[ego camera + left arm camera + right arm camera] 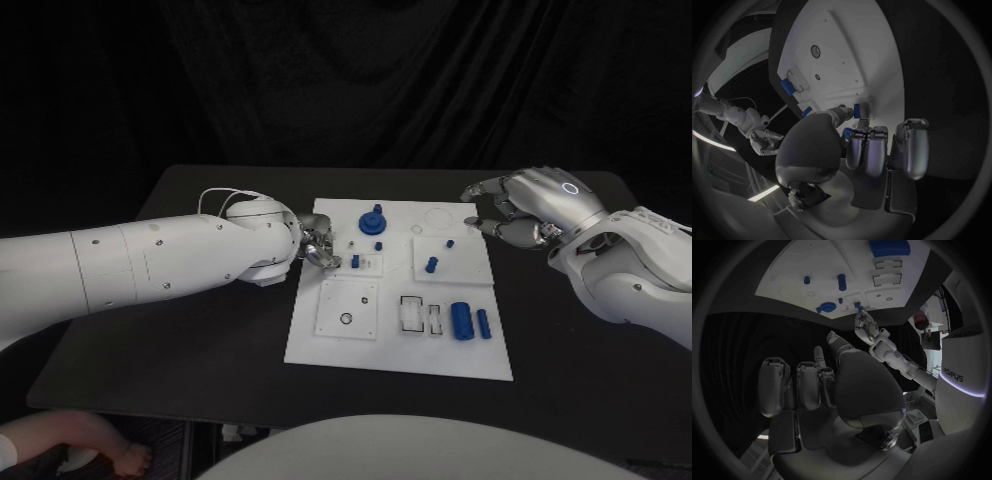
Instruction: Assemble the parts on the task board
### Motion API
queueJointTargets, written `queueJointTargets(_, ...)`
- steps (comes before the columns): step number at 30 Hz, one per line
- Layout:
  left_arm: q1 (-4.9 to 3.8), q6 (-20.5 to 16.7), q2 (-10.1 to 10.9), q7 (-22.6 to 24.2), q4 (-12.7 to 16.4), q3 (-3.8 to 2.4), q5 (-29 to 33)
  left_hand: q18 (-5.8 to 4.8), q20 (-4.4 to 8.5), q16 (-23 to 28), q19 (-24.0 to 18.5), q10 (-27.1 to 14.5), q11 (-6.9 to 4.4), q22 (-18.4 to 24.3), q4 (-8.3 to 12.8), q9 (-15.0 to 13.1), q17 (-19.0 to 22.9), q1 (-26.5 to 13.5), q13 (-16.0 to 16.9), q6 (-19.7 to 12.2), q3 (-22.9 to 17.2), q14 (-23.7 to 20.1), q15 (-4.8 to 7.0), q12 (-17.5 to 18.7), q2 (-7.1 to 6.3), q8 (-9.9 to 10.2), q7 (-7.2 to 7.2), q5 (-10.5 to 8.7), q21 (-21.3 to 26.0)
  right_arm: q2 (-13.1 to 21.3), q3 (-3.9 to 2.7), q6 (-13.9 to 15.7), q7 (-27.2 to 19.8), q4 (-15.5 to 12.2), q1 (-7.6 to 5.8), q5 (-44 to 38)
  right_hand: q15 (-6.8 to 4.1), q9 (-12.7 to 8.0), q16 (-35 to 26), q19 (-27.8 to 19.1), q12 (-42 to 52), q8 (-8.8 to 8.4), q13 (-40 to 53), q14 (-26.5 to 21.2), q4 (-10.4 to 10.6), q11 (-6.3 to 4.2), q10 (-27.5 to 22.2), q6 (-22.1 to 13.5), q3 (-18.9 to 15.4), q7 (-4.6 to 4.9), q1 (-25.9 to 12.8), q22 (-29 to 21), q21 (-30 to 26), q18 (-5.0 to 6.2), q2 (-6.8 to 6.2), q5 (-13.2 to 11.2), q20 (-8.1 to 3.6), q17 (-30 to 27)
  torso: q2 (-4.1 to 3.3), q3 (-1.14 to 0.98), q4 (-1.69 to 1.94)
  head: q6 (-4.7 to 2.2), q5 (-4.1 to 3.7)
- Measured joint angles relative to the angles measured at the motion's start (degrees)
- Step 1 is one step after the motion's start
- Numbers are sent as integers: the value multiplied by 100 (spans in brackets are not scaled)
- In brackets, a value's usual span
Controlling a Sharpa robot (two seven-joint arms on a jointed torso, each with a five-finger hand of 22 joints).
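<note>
black table (188, 350), white task board (346, 345) on it

Dim, even light falls from overhead, so the flat white rectangular task board (401, 345) stands out brightly against the matte black table (173, 350) and black backdrop. Both wrist views bow straight edges and darken toward the rim, and soft sheen lies on the silver left hand (873, 150) and the silver right hand (826, 385).

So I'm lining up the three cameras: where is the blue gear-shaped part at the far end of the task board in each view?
Head view: blue gear-shaped part stands near the task board's far edge, beside the left hand.
Left wrist view: I cannot tell it apart.
Right wrist view: it sits near the board's edge.
Shared landmark: the large blue cylinder.
</note>
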State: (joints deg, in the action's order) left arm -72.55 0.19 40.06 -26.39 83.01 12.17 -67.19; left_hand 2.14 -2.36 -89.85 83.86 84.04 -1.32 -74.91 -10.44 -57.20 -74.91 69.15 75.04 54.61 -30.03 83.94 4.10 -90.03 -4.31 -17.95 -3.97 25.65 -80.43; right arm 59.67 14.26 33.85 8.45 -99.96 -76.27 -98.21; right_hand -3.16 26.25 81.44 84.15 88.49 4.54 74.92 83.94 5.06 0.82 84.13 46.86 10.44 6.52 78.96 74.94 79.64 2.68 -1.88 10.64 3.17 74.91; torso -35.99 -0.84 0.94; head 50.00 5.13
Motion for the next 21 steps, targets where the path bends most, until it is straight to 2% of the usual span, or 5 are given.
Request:
queueJointTargets(6,0,25,-2,13,-27,0,7,0,0,0,0,0,0,0,-49,0,0,-152,0,30,39,0,0,0,39,33,31,0,36,-17,0,-33,13,8,1,0,0,-21,0,0,-20,0,0,0,16,0,0,41,16,1,0,0,0,-1,0,69,0,0,1,7,0,0,-1)
queueJointTargets(9,0,41,-8,16,-45,-1,16,0,0,0,0,0,0,0,-145,-3,0,-316,0,141,136,0,0,0,45,43,143,0,58,-19,0,-47,19,11,1,0,0,-26,0,0,-20,0,0,0,16,0,0,41,16,1,0,0,0,0,0,90,0,0,1,8,1,0,-8)
queueJointTargets(14,0,62,-33,28,-78,-1,27,0,0,0,0,0,0,0,-180,-6,0,-376,0,172,171,0,0,0,58,66,174,-44,60,-26,0,-75,28,16,2,0,0,-33,0,0,-20,0,0,0,16,0,0,41,16,1,22,-1,0,0,22,116,0,0,1,8,2,0,-9)
queueJointTargets(16,0,73,-39,35,-93,-1,30,0,0,0,0,0,0,0,-187,-4,0,-382,0,173,204,0,0,0,64,88,175,-110,80,-27,0,-84,31,18,2,0,0,-32,0,0,-20,0,0,0,16,0,0,41,16,0,22,-1,0,0,22,131,0,0,0,8,2,0,-9)
queueJointTargets(21,0,87,-47,64,-124,-1,41,0,0,0,0,0,0,0,-369,43,0,-681,0,189,472,0,0,0,163,223,150,-557,131,-34,0,-110,39,24,3,1,0,-32,0,0,-20,0,0,0,32,0,0,62,32,-20,22,-1,-22,0,22,131,0,0,-4,10,-3,0,2)
